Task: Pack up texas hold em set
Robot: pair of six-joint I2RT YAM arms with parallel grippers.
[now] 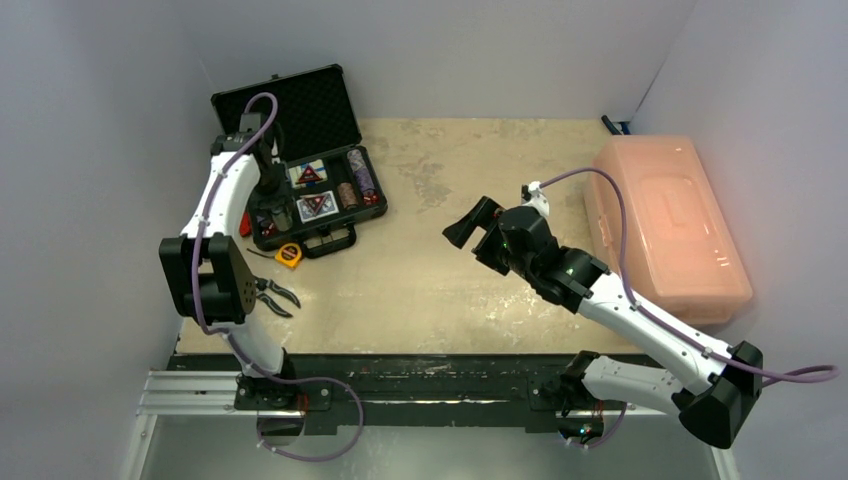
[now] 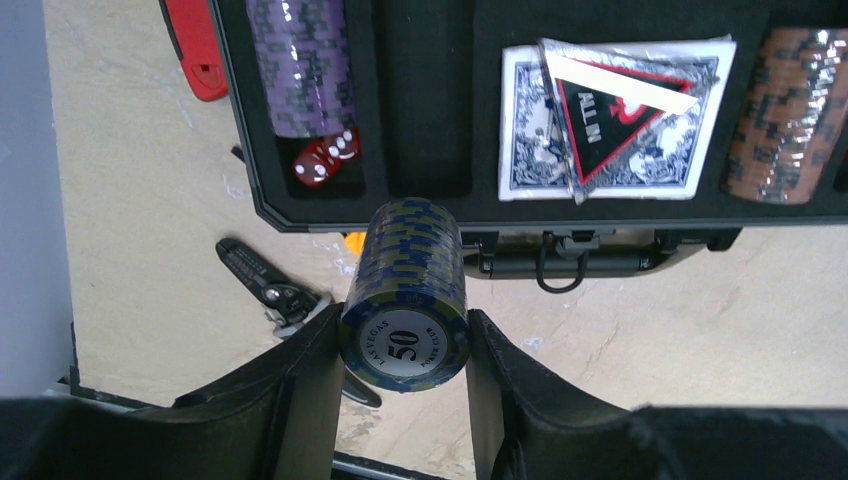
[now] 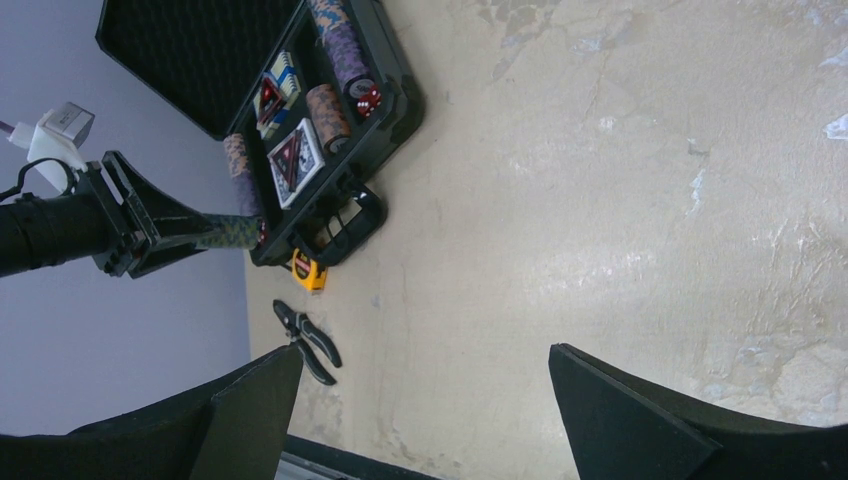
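Right, your left gripper (image 2: 405,345) is clamped on a blue chip stack (image 2: 410,265), one finger (image 2: 305,385) on each side of it. The end chip facing the wrist camera reads "Las Vegas 50". The stack lies lengthwise between the pads, and in that view its far end sits at the front rim of the case (image 2: 232,130), in line with a bare foam slot (image 2: 428,95).

The case is open at the far left of the table (image 1: 450,290), with its lid (image 1: 288,115) tilted up toward the back wall. Left of the bare slot you have a purple chip stack (image 2: 300,65), and two red dice (image 2: 325,160) touch its near end in the same slot. Right of the bare slot lies a card deck (image 2: 540,130) with a triangular "ALL IN" marker (image 2: 600,110) on top. A brown chip stack (image 2: 790,110) sits beyond that. From above you can see a second deck (image 1: 308,175) farther back in the case. The case handle (image 2: 565,265) points toward you.

On the table near the case are black-handled pliers (image 1: 272,297), a yellow tape measure (image 1: 290,256) and a red object (image 2: 198,45) at the case's left edge.

Your right gripper (image 1: 470,222) hangs over the middle of the table, well apart from the case. Its jaws are spread wide with nothing between them. The pink bin (image 1: 670,225) sits along the right side
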